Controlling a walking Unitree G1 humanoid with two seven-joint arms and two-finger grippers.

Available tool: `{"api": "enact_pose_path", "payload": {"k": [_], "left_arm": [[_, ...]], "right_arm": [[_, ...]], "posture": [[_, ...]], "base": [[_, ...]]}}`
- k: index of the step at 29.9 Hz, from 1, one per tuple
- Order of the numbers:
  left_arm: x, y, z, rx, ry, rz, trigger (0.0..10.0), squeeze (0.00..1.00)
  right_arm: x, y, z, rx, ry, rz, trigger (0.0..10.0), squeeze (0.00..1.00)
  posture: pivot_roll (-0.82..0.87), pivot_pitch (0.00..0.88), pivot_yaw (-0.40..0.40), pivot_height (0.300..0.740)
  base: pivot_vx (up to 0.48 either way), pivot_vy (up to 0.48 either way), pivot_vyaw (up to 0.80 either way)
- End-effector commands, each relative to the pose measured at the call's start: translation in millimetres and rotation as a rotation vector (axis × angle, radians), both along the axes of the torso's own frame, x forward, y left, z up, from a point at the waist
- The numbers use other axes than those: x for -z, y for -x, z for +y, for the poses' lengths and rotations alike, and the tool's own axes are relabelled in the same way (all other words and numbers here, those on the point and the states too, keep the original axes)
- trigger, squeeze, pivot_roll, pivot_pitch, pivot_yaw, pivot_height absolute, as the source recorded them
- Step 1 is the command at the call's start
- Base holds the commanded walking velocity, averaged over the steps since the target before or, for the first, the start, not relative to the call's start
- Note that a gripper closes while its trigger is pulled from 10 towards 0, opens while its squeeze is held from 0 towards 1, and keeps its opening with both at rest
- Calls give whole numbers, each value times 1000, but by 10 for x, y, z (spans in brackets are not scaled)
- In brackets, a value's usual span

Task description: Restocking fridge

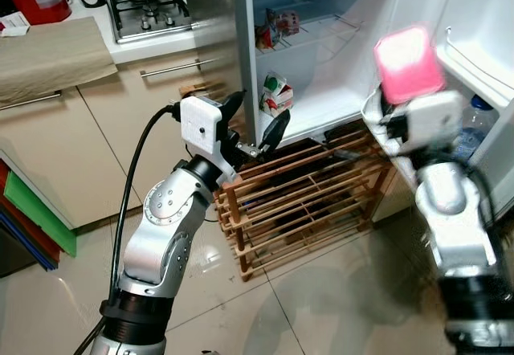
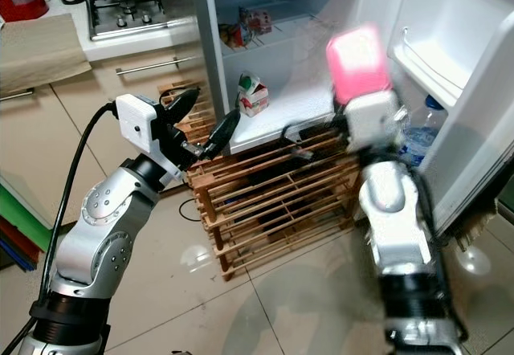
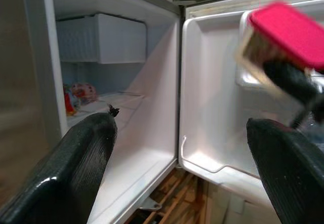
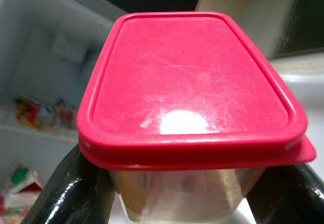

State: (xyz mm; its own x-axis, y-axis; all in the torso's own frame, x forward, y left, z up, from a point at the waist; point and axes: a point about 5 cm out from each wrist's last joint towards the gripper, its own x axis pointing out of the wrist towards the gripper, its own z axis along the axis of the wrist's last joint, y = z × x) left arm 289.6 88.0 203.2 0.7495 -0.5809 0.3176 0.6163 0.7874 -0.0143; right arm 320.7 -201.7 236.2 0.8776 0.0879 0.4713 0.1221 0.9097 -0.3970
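Note:
The small fridge (image 1: pixel 321 106) stands open on a wooden rack (image 1: pixel 305 202). My right gripper (image 4: pixel 185 196) is shut on a clear food box with a pink-red lid (image 1: pixel 408 64), raised in front of the opening between the fridge body and its door (image 1: pixel 474 34). The box's lid (image 4: pixel 192 92) faces the right wrist camera, with one black finger (image 4: pixel 76 188) on each side. My left gripper (image 1: pixel 259 112) is open and holds nothing, level with the fridge's left front edge near the lower shelf. A green-and-red carton (image 1: pixel 275 94) stands on that shelf.
Small packets (image 1: pixel 277 30) lie on the upper wire shelf. A water bottle (image 1: pixel 474 126) stands in the door's lower bin. To the left are cabinets, a counter with a cloth (image 1: pixel 48 58) and a gas hob (image 1: pixel 148 14). Tiled floor lies in front.

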Motion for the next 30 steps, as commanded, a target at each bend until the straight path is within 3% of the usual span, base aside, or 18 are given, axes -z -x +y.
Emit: {"api": "enact_pose_path", "payload": {"k": [1, 7, 12, 14, 16, 30], "left_arm": [[-39, 1, -26, 30, -7, -13, 10000, 0], [-47, -7, -46, 36, 2, -13, 10000, 0], [-37, -4, -73, 54, 14, -2, 10000, 0], [-36, -4, -74, 55, 14, -1, 10000, 0], [-26, -1, -89, 68, 15, 10, 10000, 0], [-10, -5, -95, 83, 11, 24, 10000, 0]], "right_arm": [[-176, -20, -54, -35, -5, -18, 10000, 0], [-514, -65, -194, -65, 46, -35, 10000, 0], [-754, -92, -393, -22, 180, -34, 10000, 0], [-764, -94, -406, -20, 188, -31, 10000, 0], [-760, -106, -483, 9, 259, 7, 10000, 0], [-748, -105, -595, 76, 295, 58, 10000, 0]], "posture": [[-122, 0, 64, 740], [-132, 0, 59, 740], [-138, 0, 55, 740], [-138, 0, 55, 740], [-140, 0, 54, 740], [-152, 0, 61, 740]], "base": [[0, 0, 0], [0, 0, 0], [0, 0, 0], [0, 0, 0], [0, 0, 0], [0, 0, 0]]}}
